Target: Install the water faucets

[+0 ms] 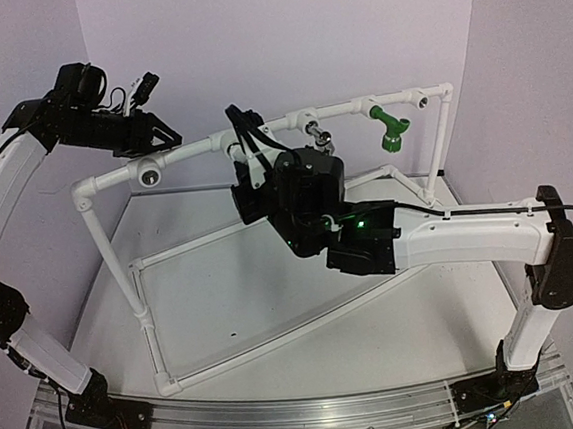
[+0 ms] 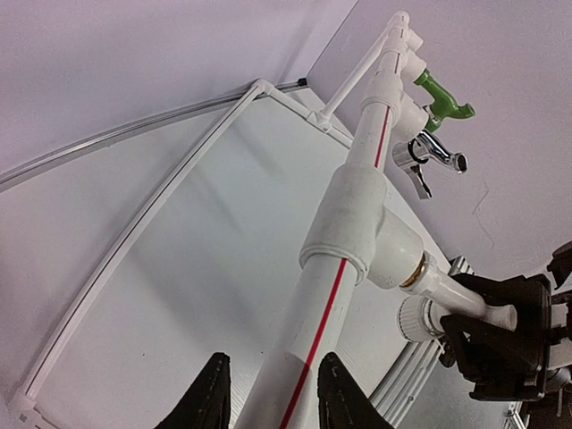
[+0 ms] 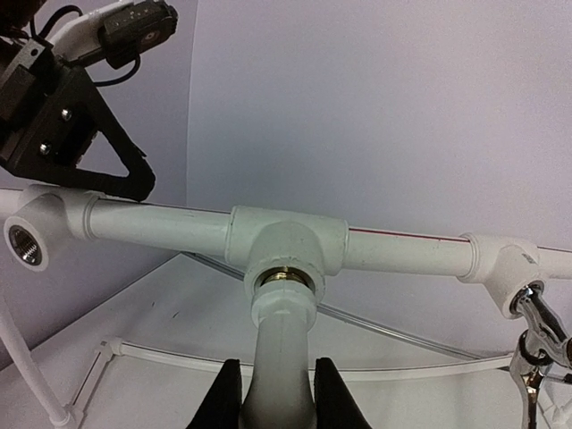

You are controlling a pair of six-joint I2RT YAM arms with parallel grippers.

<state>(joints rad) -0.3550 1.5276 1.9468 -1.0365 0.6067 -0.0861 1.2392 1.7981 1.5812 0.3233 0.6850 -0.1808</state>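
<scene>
Pale lilac walls [image 1: 281,34] close in a white surface [image 1: 233,289], and on it stands a white pipe frame [image 1: 113,260]. Its top pipe [image 1: 200,145] runs across the back.

In the top view the green faucet [image 1: 390,130] hangs from this pipe near the right end, and the chrome faucet [image 1: 320,136] hangs just beside it toward the middle. The black wrist of the right arm hides the white faucet there.

The right wrist view shows it clearly. The white faucet [image 3: 284,349] sits with its end in the brass-ringed mouth of a tee fitting [image 3: 286,237] on the top pipe. The right end effector [image 3: 277,366] is clenched on its body, one finger on each side. The same view shows an open socket [image 3: 25,243] at the left end of the pipe, with thread inside.

The left wrist view gives the side of this. The white faucet reaches from the tee to the black right end effector, with the chrome and green ones further along. The left end effector [image 2: 275,362] is just above the top pipe, which has a red stripe, with its two fingers pointing along it
</scene>
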